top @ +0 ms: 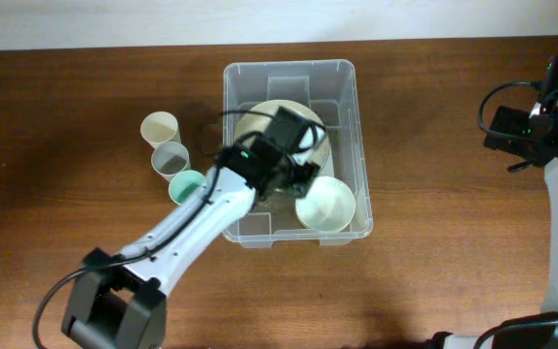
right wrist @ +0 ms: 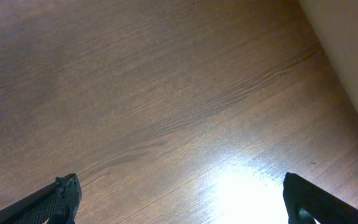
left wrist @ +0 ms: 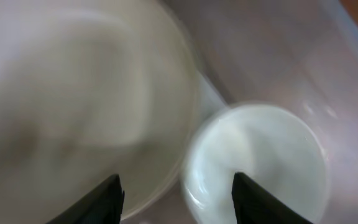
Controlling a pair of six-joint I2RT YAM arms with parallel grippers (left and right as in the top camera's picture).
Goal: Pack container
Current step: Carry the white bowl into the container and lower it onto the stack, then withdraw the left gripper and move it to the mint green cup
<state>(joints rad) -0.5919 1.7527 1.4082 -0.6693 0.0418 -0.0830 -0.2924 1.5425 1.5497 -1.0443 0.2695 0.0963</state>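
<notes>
The container (top: 289, 66) is a large clear bin in the middle of the table. Inside it lie a wide beige plate (top: 258, 120) and, in the near right corner, a pale green bowl (top: 325, 206). My left gripper (top: 301, 177) is above the bin, over them. In the left wrist view the plate (left wrist: 73, 93) fills the left and the bowl (left wrist: 260, 155) sits on the right, both blurred. The left gripper (left wrist: 176, 186) stands open over the gap between them, holding nothing. My right gripper (top: 516, 136) hovers at the far right, open (right wrist: 182, 186) over bare wood.
Three cups stand in a row just left of the bin: a cream one (top: 160, 128), a grey one (top: 170, 158) and a teal one (top: 186, 185), the teal one close under my left arm. A pale wall (right wrist: 353, 56) borders the table's far edge.
</notes>
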